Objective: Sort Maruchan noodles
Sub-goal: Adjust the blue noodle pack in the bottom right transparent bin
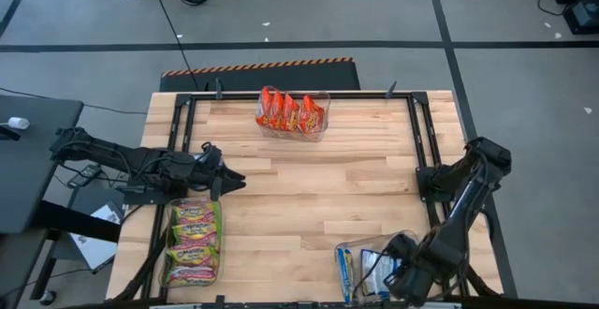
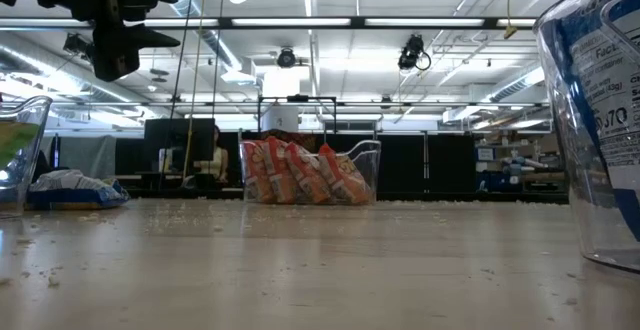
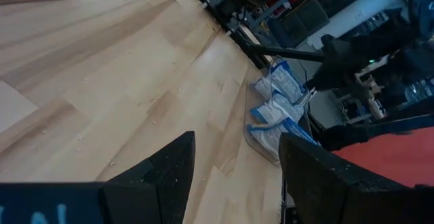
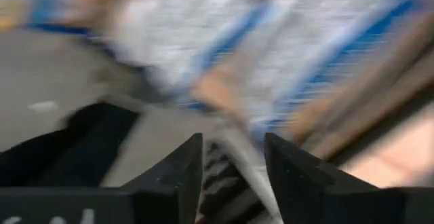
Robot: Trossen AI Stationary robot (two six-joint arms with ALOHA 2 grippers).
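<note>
Red-orange noodle packets (image 1: 292, 112) stand on edge in a clear bin at the table's far edge, also seen in the low view (image 2: 310, 175). Green-pink-yellow packets (image 1: 194, 243) lie in a clear bin at the near left. Blue-white packets (image 1: 370, 272) sit in a clear bin at the near right (image 3: 274, 112). My left gripper (image 1: 229, 180) hovers open above bare wood just beyond the green bin (image 3: 237, 176). My right gripper (image 1: 402, 276) is open at the blue bin's right side, with blurred blue-white packets (image 4: 305, 41) ahead of its fingers (image 4: 234, 163).
A black frame (image 1: 416, 131) runs along the table's left, far and right sides. The wooden top (image 1: 318, 187) is bare between the three bins except for a blue-white packet by the left arm. In the low view the near-right bin wall (image 2: 600, 120) fills the right edge, and the left gripper (image 2: 120, 30) hangs at upper left.
</note>
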